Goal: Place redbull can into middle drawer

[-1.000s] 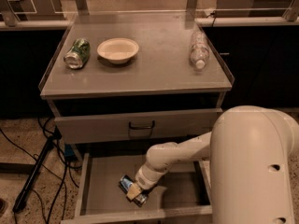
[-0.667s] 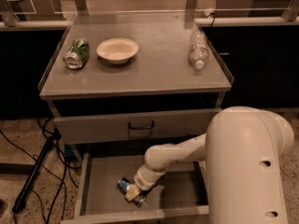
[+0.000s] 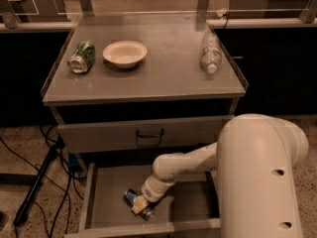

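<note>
Down low, gripper (image 3: 140, 206): inside the open drawer, near its front, at the end of the arm that reaches down and to the left.
Jaws: opening around the middle of the redbull can, with one tan pad lying over the can's body.
Redbull can (image 3: 130, 198): on its side, slanting from back-left to front-right, low over the drawer floor. Its blue end sticks out on one side of the jaws and its silver end on the other.
Middle drawer (image 3: 106, 202): pulled out, with a bare grey floor and low side walls. The can sits a little left of centre, towards the front wall.
Arm (image 3: 183, 165): white, bent at the elbow, coming from the large rounded body (image 3: 262, 177) at the right.
Upper drawer front (image 3: 114, 135): closed, with a dark bar handle (image 3: 149, 133) at its centre.
Worktop (image 3: 168, 81): grey, above the drawers.
Green can (image 3: 81, 57): dented, lying on its side at the worktop's left.
Bowl (image 3: 125, 53): pale and upright, just beside the green can.
Plastic bottle (image 3: 210, 53): clear, lying on its side at the worktop's right, well apart from the bowl.
Cables (image 3: 37, 182): dark, on the speckled floor left of the cabinet.
</note>
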You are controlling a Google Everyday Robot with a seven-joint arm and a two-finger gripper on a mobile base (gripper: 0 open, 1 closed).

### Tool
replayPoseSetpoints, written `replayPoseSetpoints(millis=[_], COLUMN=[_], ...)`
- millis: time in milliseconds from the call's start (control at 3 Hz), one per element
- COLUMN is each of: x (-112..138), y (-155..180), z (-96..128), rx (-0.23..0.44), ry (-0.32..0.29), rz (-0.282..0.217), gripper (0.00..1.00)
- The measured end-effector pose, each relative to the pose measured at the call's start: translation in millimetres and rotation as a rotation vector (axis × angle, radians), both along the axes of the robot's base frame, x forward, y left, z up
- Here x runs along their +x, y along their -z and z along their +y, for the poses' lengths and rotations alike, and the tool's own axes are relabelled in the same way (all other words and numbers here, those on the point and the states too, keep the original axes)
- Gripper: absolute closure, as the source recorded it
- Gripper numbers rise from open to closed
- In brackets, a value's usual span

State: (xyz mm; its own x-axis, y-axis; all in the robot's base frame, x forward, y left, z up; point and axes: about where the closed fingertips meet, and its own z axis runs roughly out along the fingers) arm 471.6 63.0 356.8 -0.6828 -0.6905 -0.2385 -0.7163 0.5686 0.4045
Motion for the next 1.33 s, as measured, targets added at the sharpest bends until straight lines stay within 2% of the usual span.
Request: replayPoseSetpoints(millis=[1000,1333], x=[0.0,-0.1], y=[0.0,0.1], z=[0.0,0.0], rx=[0.000,0.000], ry=[0.000,0.000], rz=[0.000,0.000], gripper=[0.11,0.00])
